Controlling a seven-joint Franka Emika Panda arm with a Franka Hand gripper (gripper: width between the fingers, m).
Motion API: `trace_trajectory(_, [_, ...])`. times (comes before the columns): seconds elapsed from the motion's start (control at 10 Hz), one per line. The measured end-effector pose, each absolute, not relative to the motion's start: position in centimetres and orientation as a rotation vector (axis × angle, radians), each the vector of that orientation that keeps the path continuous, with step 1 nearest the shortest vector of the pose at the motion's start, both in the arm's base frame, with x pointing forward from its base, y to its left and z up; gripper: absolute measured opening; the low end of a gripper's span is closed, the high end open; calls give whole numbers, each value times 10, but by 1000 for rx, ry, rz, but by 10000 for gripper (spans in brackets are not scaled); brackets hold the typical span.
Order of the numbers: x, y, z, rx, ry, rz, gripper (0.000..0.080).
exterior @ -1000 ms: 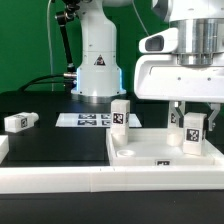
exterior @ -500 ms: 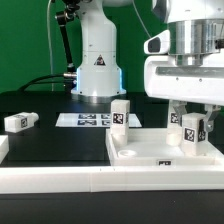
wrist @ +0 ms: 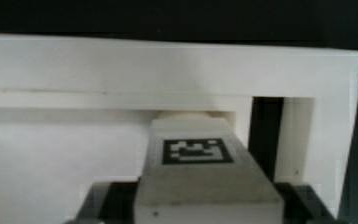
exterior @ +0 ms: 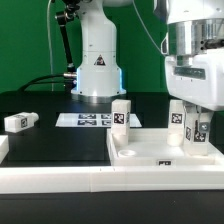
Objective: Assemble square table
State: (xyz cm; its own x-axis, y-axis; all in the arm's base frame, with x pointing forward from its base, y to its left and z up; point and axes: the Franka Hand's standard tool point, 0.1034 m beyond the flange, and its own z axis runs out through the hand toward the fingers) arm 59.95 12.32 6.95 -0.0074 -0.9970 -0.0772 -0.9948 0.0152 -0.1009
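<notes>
The white square top lies on the black table behind the front rail. One leg block stands upright at its back corner on the exterior view's left. A second leg block stands at the corner on the exterior view's right. My gripper comes down over it, with a finger against each side, shut on it. In the wrist view this leg fills the gap between my gripper's dark fingers, above the top's raised rim. A third leg block lies on the table at the exterior view's left.
The marker board lies flat in front of the robot's base. The long white rail runs along the front edge. A green wall stands behind.
My hand has turned about its vertical axis over the leg at the exterior view's right, and the leg has turned with it, now showing different tag faces. Other parts have not moved.
</notes>
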Motion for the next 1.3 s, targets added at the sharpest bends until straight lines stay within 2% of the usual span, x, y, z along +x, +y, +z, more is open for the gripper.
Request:
trace_trajectory(0.6, [601, 126, 70, -1661, 2486, 23, 290])
trace_trajectory(1.0, [601, 126, 70, -1642, 2496, 26, 290])
trace_trajectory(1.1, [601, 126, 70, -1689, 2465, 22, 455])
trace_trajectory(1.2, [603, 126, 70, -1694, 2455, 14, 455])
trace_trajectory(1.3, [603, 126, 71, -1751, 2412, 3, 613])
